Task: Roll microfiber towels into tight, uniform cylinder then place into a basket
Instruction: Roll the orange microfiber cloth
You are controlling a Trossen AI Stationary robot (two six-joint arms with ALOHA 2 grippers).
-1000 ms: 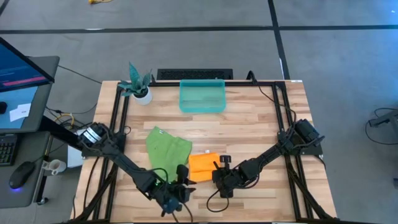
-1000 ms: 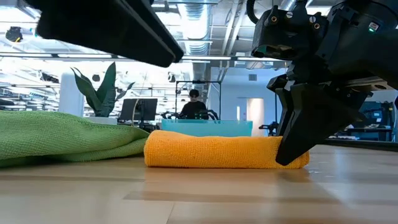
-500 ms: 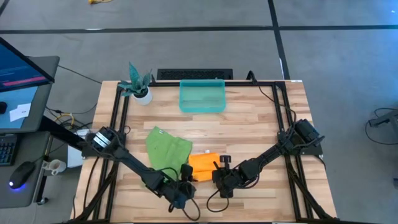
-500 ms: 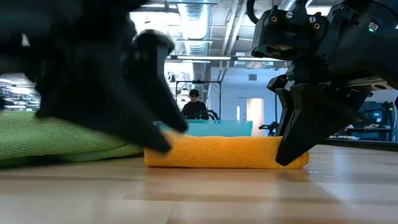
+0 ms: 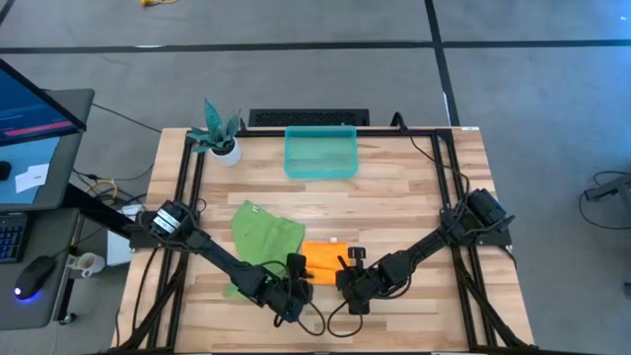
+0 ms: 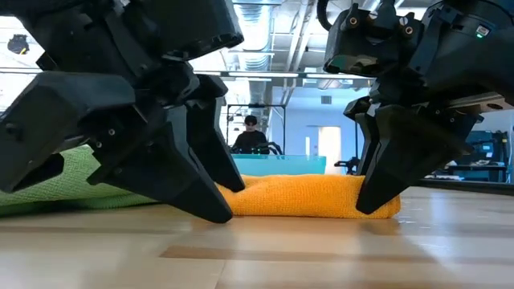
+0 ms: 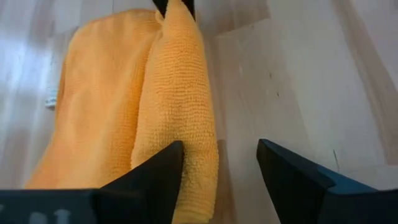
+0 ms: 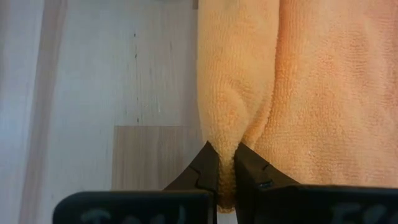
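A wooden bench is shown from above, with both arms lowered over its near edge. The basket, a shallow translucent teal bin, is set near the far edge at the centre; nothing can be made out inside it, and neither towel is in it. In the low view only its upper rim is visible behind the orange towel. A small white pot with a teal plant is placed to the left of the basket, apart from it.

The orange towel is laid near the front of the bench, partly rolled, with a thick fold along its near side. The green towel is spread loosely beside it on the left, the two just touching or overlapping where the left arm crosses them.

The left tool is released: its fingers are parted, one resting against the left end of the rolled fold, the other over bare wood. The right tool is clenched on a pinch of the orange towel's rolled edge at its right end, the fabric being puckered between the two tips.

In the low view both tools are seen at the two ends of the orange towel. A person is seated in the room beyond.
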